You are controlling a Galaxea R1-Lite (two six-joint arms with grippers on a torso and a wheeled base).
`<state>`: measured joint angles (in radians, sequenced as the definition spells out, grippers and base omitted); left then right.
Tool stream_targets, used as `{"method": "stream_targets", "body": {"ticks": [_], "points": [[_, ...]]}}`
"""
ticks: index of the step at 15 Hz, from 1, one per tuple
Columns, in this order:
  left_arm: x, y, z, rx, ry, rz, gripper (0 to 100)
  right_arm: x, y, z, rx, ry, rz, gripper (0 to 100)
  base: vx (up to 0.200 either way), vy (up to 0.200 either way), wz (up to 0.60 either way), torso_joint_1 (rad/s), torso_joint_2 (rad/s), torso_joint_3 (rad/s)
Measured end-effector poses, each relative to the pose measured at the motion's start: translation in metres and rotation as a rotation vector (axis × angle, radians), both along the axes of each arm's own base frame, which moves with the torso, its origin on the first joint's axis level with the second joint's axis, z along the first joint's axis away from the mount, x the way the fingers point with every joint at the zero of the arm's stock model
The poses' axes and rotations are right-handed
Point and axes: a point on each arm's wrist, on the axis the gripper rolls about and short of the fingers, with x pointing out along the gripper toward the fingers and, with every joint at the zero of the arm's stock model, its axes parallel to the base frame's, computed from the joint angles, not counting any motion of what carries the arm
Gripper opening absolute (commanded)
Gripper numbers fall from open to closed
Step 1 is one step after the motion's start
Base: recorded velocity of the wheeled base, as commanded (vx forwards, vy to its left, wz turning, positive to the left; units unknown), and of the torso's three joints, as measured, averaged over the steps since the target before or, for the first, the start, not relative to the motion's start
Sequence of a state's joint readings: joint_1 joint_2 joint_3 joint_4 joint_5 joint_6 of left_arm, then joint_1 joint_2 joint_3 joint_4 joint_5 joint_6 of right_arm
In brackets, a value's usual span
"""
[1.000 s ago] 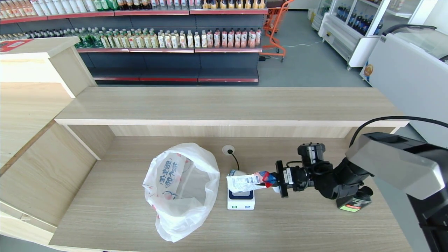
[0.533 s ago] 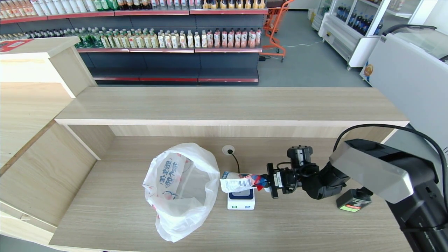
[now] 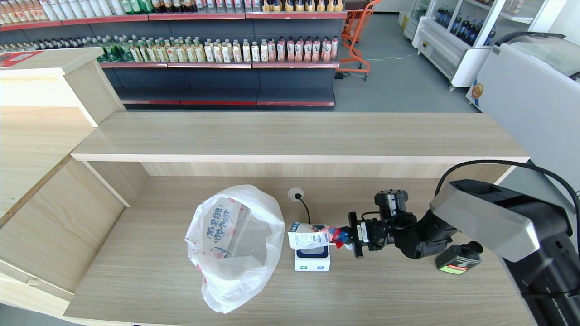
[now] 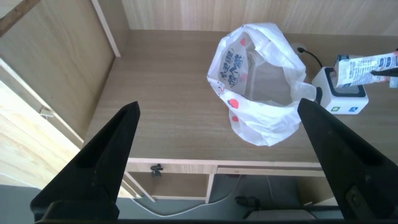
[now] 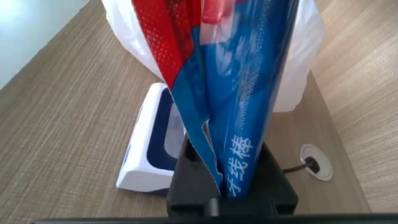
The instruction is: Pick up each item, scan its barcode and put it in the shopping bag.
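Clamping the white-and-blue plastic packet (image 3: 309, 238) by its red end in the right gripper (image 3: 346, 236), above the small white scanner (image 3: 311, 263) beside the white plastic shopping bag (image 3: 233, 246), we risk it sagging and misreading.

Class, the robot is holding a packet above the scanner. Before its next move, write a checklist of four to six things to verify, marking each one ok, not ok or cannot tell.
1. Right end effector shut on the packet: ok.
2. Packet held over the scanner: ok.
3. Barcode facing the scanner window: cannot tell.
4. Shopping bag mouth open, beside the scanner: ok.
5. Left end effector open and clear of the bag: ok.
6. All items bagged: not ok. A black item lies on the counter.
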<state>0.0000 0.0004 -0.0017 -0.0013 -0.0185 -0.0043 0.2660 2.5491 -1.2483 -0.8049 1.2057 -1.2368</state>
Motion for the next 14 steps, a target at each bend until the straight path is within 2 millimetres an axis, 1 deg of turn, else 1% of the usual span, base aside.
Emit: {"method": "stream_targets", "body": {"ticks": [1, 2, 3, 5, 6, 7, 8, 9, 10, 11, 13, 14], "points": [[0.0, 0.0, 0.0, 0.0, 0.0, 0.0, 100, 0.0, -0.004, 0.003, 0.0, 0.027, -0.012, 0, 0.0, 0.0, 0.0, 0.0, 0.0, 0.0], [0.0, 0.0, 0.0, 0.0, 0.0, 0.0, 100, -0.001, -0.011, 0.012, 0.004, 0.06, -0.035, 0, 0.0, 0.0, 0.0, 0.0, 0.0, 0.0], [0.0, 0.0, 0.0, 0.0, 0.0, 0.0, 100, -0.002, -0.022, 0.027, 0.013, 0.098, -0.068, 0, 0.0, 0.0, 0.0, 0.0, 0.0, 0.0], [0.0, 0.0, 0.0, 0.0, 0.0, 0.0, 100, -0.01, -0.047, 0.066, 0.048, 0.226, -0.15, 0, 0.0, 0.0, 0.0, 0.0, 0.0, 0.0], [0.0, 0.0, 0.0, 0.0, 0.0, 0.0, 100, -0.019, -0.061, 0.093, 0.081, 0.337, -0.21, 0, 0.0, 0.0, 0.0, 0.0, 0.0, 0.0], [0.0, 0.0, 0.0, 0.0, 0.0, 0.0, 100, -0.03, -0.073, 0.119, 0.118, 0.465, -0.29, 0, 0.0, 0.0, 0.0, 0.0, 0.0, 0.0], [0.0, 0.0, 0.0, 0.0, 0.0, 0.0, 100, -0.045, -0.083, 0.142, 0.174, 0.635, -0.401, 0, 0.0, 0.0, 0.0, 0.0, 0.0, 0.0], [0.0, 0.0, 0.0, 0.0, 0.0, 0.0, 100, -0.064, -0.091, 0.163, 0.26, 0.831, -0.543, 0, 0.0, 0.0, 0.0, 0.0, 0.0, 0.0], [0.0, 0.0, 0.0, 0.0, 0.0, 0.0, 100, -0.082, -0.094, 0.179, 0.347, 0.966, -0.665, 0, 0.0, 0.0, 0.0, 0.0, 0.0, 0.0], [0.0, 0.0, 0.0, 0.0, 0.0, 0.0, 100, -0.102, -0.097, 0.188, 0.404, 1.06, -0.763, 0, 0.0, 0.0, 0.0, 0.0, 0.0, 0.0], [0.0, 0.0, 0.0, 0.0, 0.0, 0.0, 100, -0.144, -0.102, 0.197, 0.437, 1.182, -0.944, 0, 0.0, 0.0, 0.0, 0.0, 0.0, 0.0], [0.0, 0.0, 0.0, 0.001, 0.0, 0.0, 100, -0.164, -0.104, 0.2, 0.444, 1.231, -0.997, 0, 0.0, 0.0, 0.0, 0.0, 0.0, 0.0]]}}
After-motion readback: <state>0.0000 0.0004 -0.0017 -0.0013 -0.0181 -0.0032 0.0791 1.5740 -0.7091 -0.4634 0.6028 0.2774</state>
